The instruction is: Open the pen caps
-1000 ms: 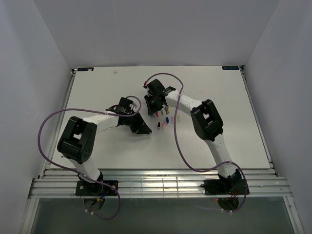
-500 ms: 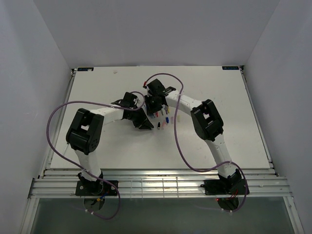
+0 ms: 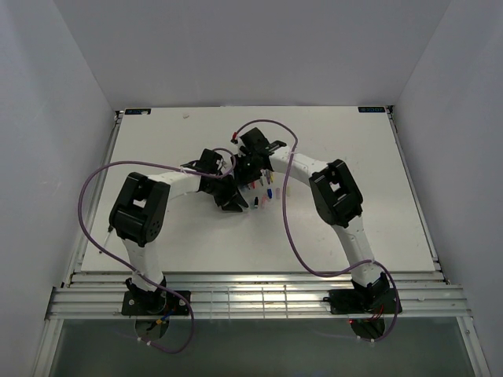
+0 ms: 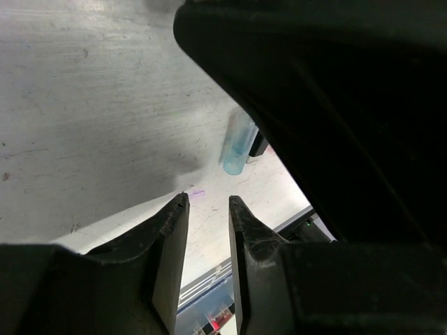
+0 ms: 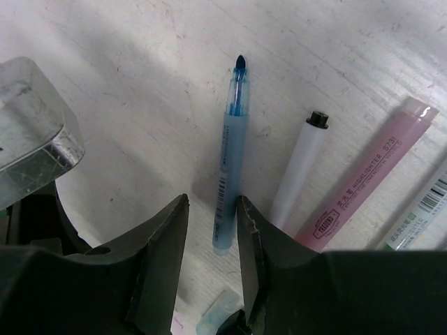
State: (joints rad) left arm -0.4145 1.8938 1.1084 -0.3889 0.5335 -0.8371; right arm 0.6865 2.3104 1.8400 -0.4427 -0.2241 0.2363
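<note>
Left claw [image 4: 207,202]: jaws are standing slightly apart, gripping nothing, and it is hovering low over the table [image 4: 91,105] near a pale blue pen cap [image 4: 236,148].
Right claw [image 5: 213,202]: jaws are sitting narrowly apart, with the rear end of an uncapped blue pen [image 5: 229,160] showing in the gap.
White pen [image 5: 297,174] and pink highlighter [image 5: 363,183] are lying just beside it.

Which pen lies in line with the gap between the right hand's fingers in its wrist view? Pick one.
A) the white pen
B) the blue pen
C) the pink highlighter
B: the blue pen runs straight up from the gap between the right hand's fingers, while the white pen and pink highlighter lie off to its side.
</note>
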